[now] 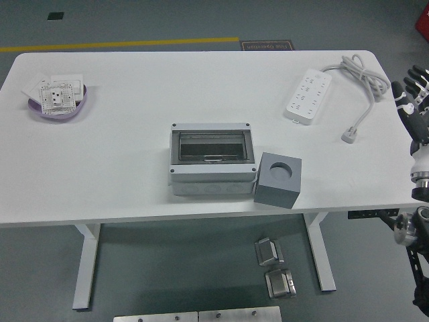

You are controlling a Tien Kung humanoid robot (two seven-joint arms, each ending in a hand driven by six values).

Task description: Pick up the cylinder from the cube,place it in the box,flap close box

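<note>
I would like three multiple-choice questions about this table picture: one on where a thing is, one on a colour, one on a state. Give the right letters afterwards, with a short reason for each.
1. Where is the grey cube relative to the box?
A. on the far side of it
B. at its right, near the table's front edge
C. inside it

2. What colour is the bowl at the table's far left?
A. purple
B. yellow
C. black

3. What is the right hand doing?
A. gripping the cube
B. pressing on the power strip
C. held at the table's right edge with fingers spread, holding nothing

Answers:
1. B, the cube stands against the box's right front corner.
2. A, its rim shows purple under the white socket plates.
3. C, the hand is beyond the power strip and touches nothing.
</note>
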